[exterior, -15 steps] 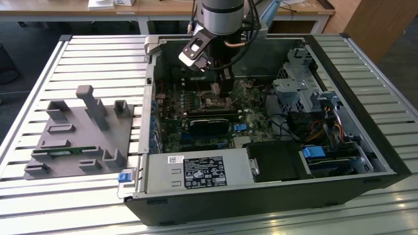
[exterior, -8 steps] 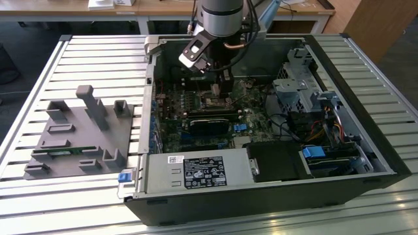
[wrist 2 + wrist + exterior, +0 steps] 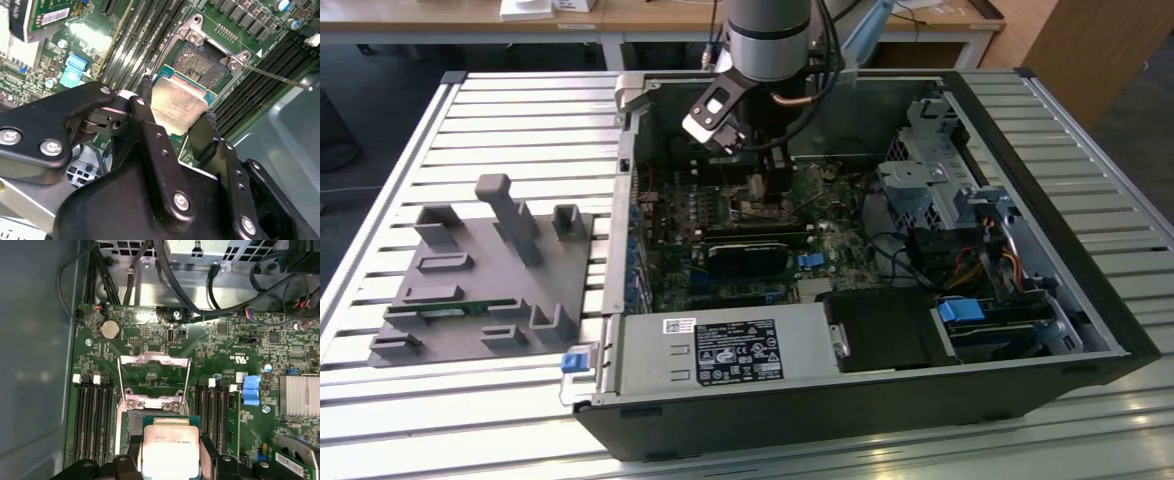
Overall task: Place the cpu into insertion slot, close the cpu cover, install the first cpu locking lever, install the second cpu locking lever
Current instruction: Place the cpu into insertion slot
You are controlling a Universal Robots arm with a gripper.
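The cpu (image 3: pixel 176 107) is pinched by two opposite edges between the black fingers (image 3: pixel 150 120) of the gripper (image 3: pixel 178 100), silver top up. It is held low over the near part of the insertion slot (image 3: pixel 200 62); whether it touches the slot cannot be told. The far part of the slot lies uncovered, its dark contact field bounded by a silvery rim. In the first wrist view the cpu cover (image 3: pixel 154 360) stands swung open just beyond the slot, on its hinge side, so nothing lies over the opening. Long black memory slots (image 3: pixel 92 415) flank the insertion slot closely on both sides. The second wrist view shows a thin metal lever (image 3: pixel 280 78) jutting from one corner of the slot out over the memory slots. In the exterior view the arm (image 3: pixel 771 40) reaches down into the open computer case (image 3: pixel 854 410). The case lies on a slatted surface (image 3: pixel 520 120), with a grey fixture (image 3: pixel 480 280) well apart on the exterior view's left.
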